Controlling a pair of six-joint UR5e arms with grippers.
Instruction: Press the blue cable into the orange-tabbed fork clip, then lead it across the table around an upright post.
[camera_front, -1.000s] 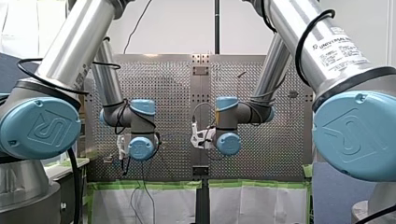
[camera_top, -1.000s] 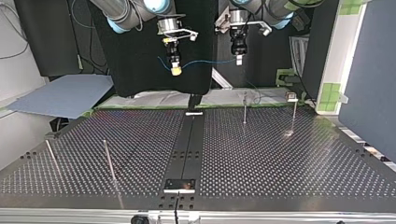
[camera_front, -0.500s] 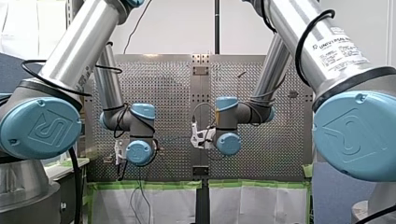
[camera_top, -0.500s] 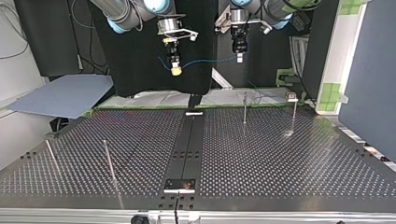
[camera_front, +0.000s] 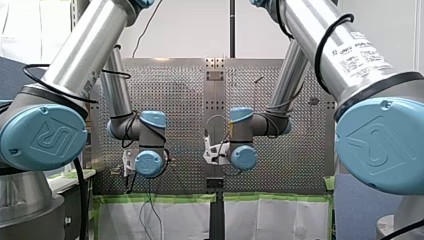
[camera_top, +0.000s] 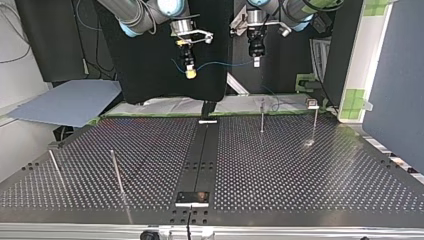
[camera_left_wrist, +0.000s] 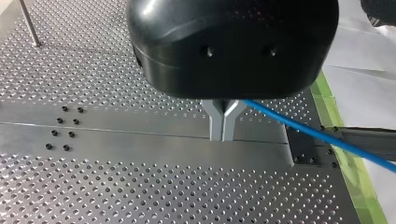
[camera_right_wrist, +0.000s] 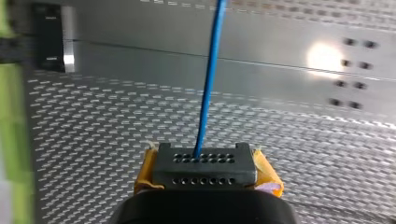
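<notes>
Both arms hang high over the table (camera_top: 300, 170) edge on their own side. My right tool (camera_right_wrist: 204, 161) (yellow pads showing) is clenched on the blue cable (camera_top: 225, 63). My left tool (camera_left_wrist: 223, 135), metal fingers pressed together, grips it too. The cable spans the air between the two tools, clear of the table. An upright post (camera_top: 261, 116) stands near that edge, apart from the cable.

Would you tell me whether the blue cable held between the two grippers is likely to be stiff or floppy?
Probably floppy over a span: in the top view the blue cable curves loosely between my right gripper and my left gripper. Likely light, being thin. Short lengths may hold shape: it runs nearly straight ahead of my right gripper.
</notes>
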